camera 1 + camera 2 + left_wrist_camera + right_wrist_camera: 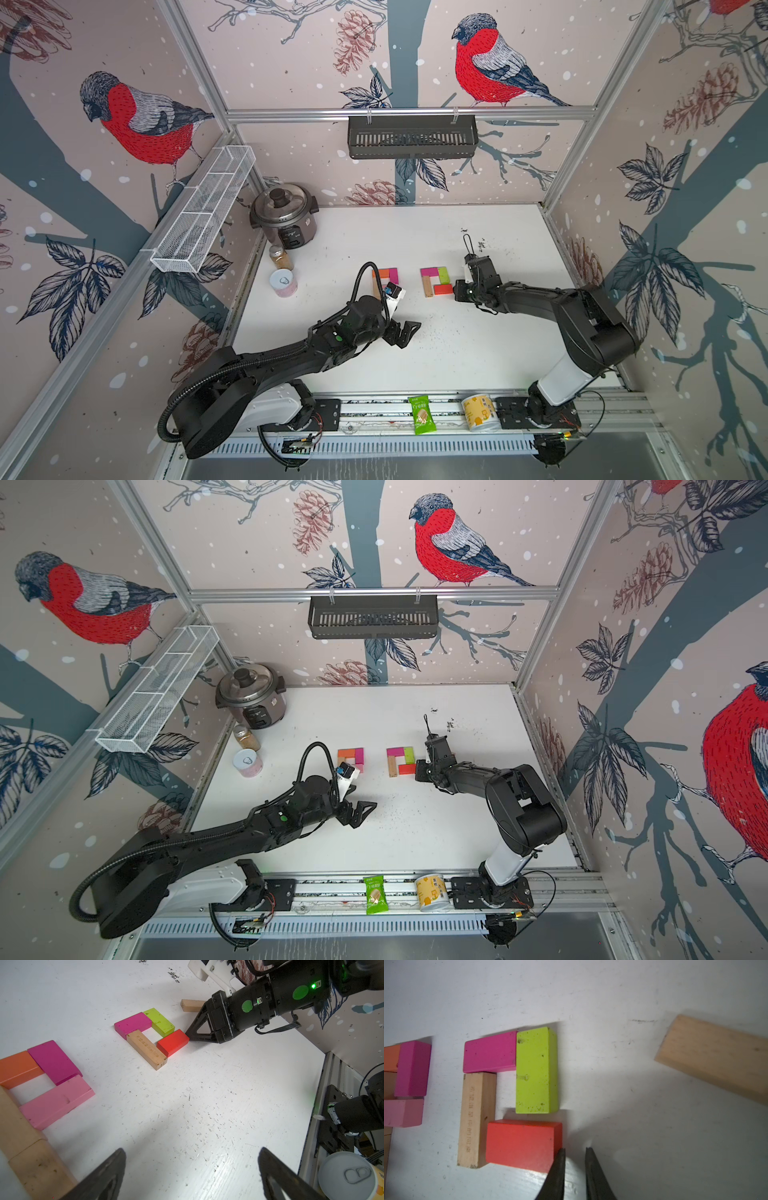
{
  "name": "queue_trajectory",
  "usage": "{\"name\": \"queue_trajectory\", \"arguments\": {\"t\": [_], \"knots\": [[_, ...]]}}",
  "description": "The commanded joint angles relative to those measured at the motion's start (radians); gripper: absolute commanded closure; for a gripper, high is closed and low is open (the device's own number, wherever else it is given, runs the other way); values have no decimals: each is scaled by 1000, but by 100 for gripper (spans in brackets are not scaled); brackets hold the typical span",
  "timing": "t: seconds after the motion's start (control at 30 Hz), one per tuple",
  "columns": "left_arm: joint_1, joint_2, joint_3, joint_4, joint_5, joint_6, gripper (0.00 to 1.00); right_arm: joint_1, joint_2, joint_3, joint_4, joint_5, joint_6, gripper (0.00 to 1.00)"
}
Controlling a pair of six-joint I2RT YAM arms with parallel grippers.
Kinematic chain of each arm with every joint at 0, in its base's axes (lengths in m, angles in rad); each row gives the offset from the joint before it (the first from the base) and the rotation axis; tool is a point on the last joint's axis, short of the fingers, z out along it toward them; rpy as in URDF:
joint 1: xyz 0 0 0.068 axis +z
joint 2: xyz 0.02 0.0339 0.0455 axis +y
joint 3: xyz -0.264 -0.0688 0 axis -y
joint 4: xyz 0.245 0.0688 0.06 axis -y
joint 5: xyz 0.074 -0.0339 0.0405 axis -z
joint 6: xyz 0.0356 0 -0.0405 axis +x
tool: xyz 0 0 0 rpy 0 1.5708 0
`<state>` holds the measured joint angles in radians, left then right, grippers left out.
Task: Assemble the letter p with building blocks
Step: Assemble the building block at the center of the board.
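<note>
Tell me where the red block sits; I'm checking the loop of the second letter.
In both top views the red block lies mid-table, closing the loop below the lime block, beside the wooden bar, with the right end effector at its outer corner.

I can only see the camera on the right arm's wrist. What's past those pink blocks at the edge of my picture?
Observer: More of that other shape. Two wood bars lie end to end beside the pink block, like a letter's stem.
Kid: Where's the other arm?
Observer: Its left tool hangs open over the table, closer to the front than the blocks, and it is holding nothing.
Kid: Is there anything that's not a block?
Observer: Yes. A green snack packet lies on the front rail, next to a yellow can.
</note>
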<state>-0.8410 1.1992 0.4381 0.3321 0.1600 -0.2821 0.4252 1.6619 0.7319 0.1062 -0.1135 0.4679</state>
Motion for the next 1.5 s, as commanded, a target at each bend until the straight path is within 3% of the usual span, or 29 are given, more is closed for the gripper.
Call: {"name": "queue_trajectory", "arguments": {"t": [0.0,1.27,1.47], "knots": [[-3,2,11,44,12,9,2,5,5,3,-30,-6,-1,79],[-3,16,21,39,20,3,2,4,16,23,-34,4,6,74],[-3,-7,25,48,14,-51,2,-25,-83,22,-50,-1,20,65]]}}
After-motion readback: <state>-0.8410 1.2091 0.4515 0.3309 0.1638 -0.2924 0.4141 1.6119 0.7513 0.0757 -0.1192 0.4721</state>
